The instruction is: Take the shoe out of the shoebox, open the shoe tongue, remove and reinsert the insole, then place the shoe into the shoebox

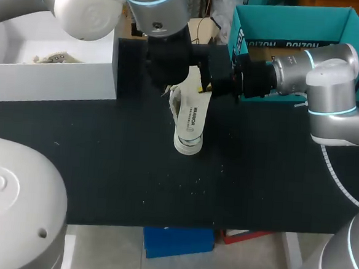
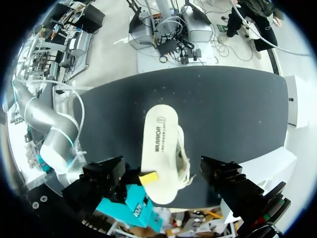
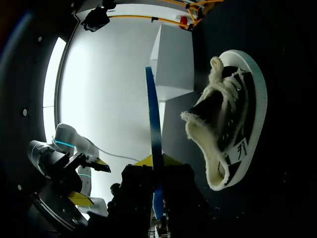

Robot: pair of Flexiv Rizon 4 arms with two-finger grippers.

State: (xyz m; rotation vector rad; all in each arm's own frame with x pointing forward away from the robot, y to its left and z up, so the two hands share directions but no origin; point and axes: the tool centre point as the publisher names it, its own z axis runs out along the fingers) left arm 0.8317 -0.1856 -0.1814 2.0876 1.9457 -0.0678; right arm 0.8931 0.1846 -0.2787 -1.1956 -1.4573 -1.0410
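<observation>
Pinching a thin blue insole (image 3: 152, 114) seen edge-on, the right claw (image 3: 154, 166) is closed on its side edge. Just ahead of that claw, a black canvas sneaker (image 3: 230, 129) stands upright on the dark tabletop (image 1: 104, 154), with its frayed opening nearest the claw and its white sole turned away. The left claw (image 1: 166, 75) hangs over the sneaker, close beside the right claw. It is open and grips nothing. The teal shoebox (image 1: 266, 37) sits behind the right claw. With the insole apparently out, reinsertion seems to be the step in hand. The next move calls for aiming its free end into the opening and sliding it flat toward the toe.
</observation>
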